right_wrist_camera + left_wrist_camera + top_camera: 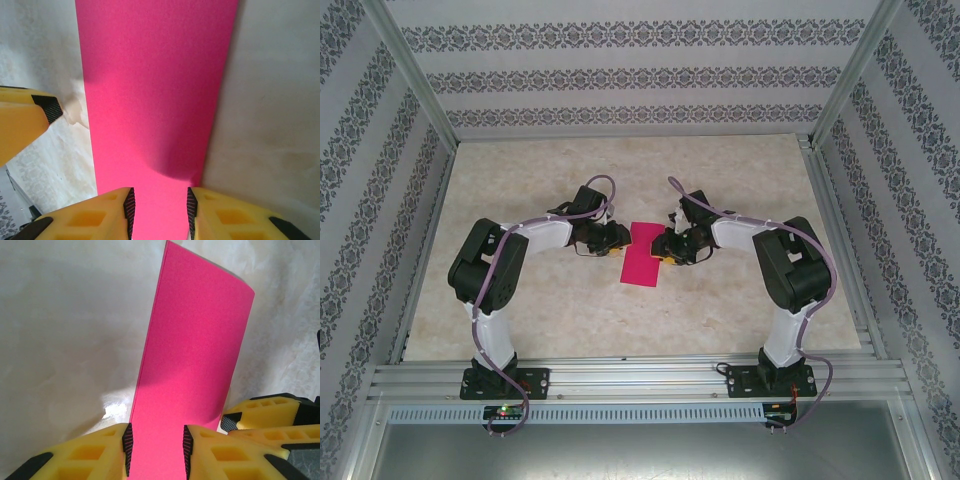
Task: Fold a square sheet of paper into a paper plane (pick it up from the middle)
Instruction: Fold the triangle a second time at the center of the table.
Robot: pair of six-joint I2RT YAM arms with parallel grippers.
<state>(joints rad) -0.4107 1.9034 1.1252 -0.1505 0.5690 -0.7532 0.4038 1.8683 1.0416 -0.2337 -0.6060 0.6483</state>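
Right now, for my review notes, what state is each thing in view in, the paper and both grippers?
square sheet of paper: lying flat on the table, a narrow rectangle, apparently folded in half; not yet a plane.
left gripper: jaws partly open over the paper, holding nothing.
right gripper: jaws partly open over the paper, holding nothing.

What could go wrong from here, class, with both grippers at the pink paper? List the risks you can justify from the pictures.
1. The pink paper lies loose on the table, with the jaws of the left gripper and right gripper parted over it; a nudge could slide or skew it.
2. Both grippers crowd one narrow strip from opposite sides, so their fingers might collide.
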